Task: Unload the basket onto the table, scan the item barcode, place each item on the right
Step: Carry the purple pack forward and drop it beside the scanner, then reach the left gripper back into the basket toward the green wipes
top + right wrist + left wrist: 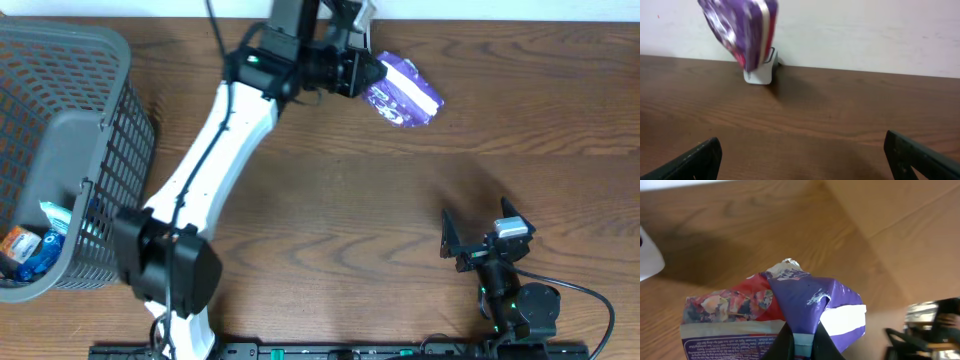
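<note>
Left gripper (800, 339) sits closest to the lens in the left wrist view. We see its two dark fingers (782, 346) pressed in on a bottom edge of the purple snack packet (810, 300), pinching it. The packet is crinkled, purple with a white band on one side and a red printed picture panel on the other. We see small print on it but can't read it.

In the overhead view the left arm (215, 140) reaches from the near edge to the far side of the table (330, 200). The left gripper (375, 72) holds the purple snack packet (405, 95) at the far edge, near the middle. The white scanner (360, 12) is just beside the gripper, against the wall.

From the right wrist view the purple snack packet (742, 30) hangs above the wood, tilted, and its lower end overlaps the white scanner (760, 74) behind it. We can't tell whether they touch. The white scanner (647, 260) also shows at the left edge of the left wrist view.

The right gripper (478, 232) is held in the air near the table's near right side, well apart from the packet. Its fingers (695, 160) are spread wide with nothing between them.

A grey mesh basket (90, 120) stands at the left edge of the table, with blue and orange packs (30, 248) inside.
</note>
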